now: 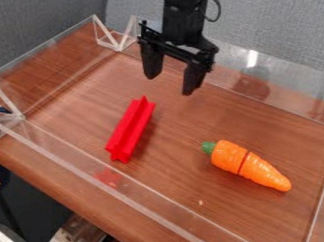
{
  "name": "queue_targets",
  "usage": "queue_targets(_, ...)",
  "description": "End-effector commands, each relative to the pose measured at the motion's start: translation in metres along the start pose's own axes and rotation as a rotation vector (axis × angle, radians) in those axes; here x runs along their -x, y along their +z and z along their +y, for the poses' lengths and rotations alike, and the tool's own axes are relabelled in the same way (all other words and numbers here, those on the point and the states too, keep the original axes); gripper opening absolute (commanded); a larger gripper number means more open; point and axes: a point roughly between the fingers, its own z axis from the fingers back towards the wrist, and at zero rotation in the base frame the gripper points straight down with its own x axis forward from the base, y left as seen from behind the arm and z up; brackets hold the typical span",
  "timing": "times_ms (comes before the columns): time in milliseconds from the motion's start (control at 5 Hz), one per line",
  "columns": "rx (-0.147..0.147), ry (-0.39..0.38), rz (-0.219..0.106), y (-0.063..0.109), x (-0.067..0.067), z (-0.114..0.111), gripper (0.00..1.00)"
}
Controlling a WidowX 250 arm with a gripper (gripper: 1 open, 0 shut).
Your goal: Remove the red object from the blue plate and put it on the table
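Note:
The red object (131, 129) is a long ridged red bar lying flat on the table (245, 121), left of centre, pointing roughly front to back. No blue plate shows in this view. My gripper (170, 78) hangs above the table just behind the bar's far end, fingers pointing down and open, with nothing between them. It is not touching the bar.
An orange toy carrot (249, 164) with a green top lies on the table to the right of the bar. Low clear acrylic walls (53, 59) edge the tabletop on all sides. A clear triangular bracket (114, 36) stands at the back left corner.

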Motion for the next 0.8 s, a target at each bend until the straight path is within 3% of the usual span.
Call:
queue_targets(0, -0.002, 0.043, -0.054, 0.020, -0.010, -0.015, 1.00)
queue_targets(200, -0.006, 0.079, -0.041, 0.017, -0.013, -0.015, 1.00)
queue_targets(600, -0.016, 0.204, -0.024, 0.024, 0.001, 0.000, 1.00)
